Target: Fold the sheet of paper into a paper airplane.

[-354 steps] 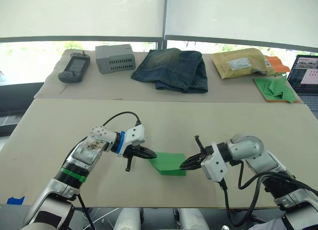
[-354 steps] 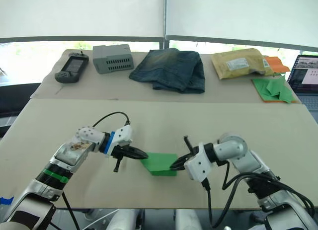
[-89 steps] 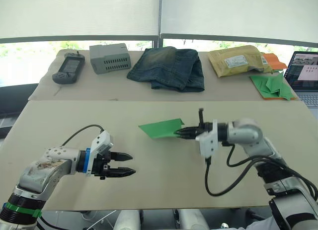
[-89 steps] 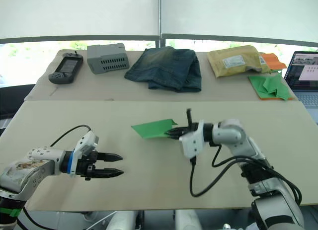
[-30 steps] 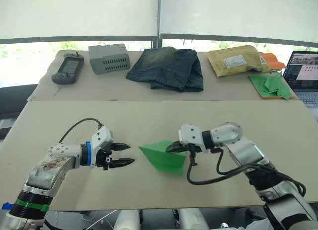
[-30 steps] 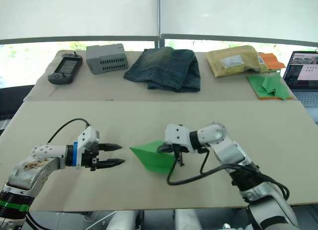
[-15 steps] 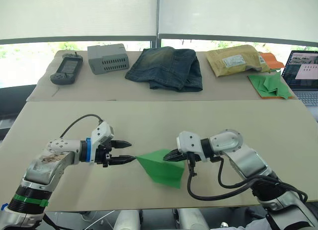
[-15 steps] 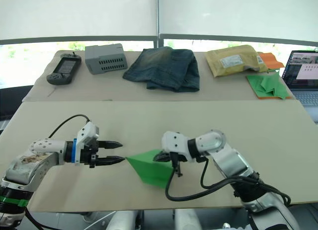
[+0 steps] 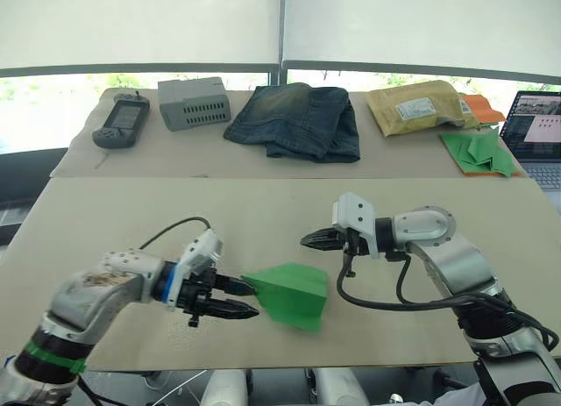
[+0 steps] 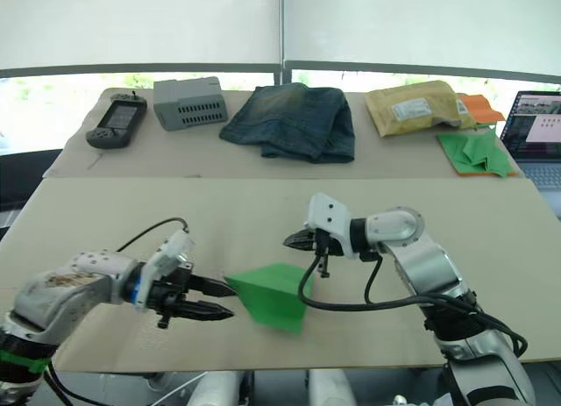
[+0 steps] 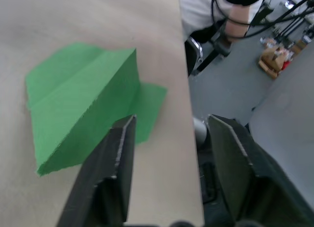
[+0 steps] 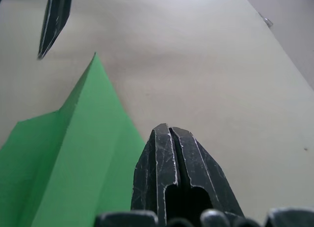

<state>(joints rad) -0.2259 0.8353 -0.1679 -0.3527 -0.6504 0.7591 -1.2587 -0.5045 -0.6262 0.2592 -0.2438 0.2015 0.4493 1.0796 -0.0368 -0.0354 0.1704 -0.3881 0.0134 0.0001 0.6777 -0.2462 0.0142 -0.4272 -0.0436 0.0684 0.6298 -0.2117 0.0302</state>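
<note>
The paper airplane [image 9: 290, 294] lies on the near part of the tabletop [image 9: 263, 204], a bright green folded wedge with its point aimed toward the robot's left and a raised crease running along its length. The left gripper [image 9: 238, 299] sits low just beside that pointed tip, its two black fingers spread with a clear gap between them; whether a finger actually touches the paper's edge cannot be judged from the head views. In the left wrist view the wedge [image 11: 83, 104] lies ahead of the parted jaws, one finger [image 11: 115, 153] overlapping its near edge. The right gripper [image 9: 308, 240] hangs above the tabletop a little beyond the airplane's wide end, apart from it, its fingers pressed together and holding nothing. Along the far edge rest a handheld device [image 9: 121, 121], a grey box [image 9: 195, 103], folded jeans [image 9: 296, 120], a padded envelope [image 9: 419, 107] and a pile of green paper shapes [image 9: 478, 152] beside a laptop [image 9: 536, 124].
</note>
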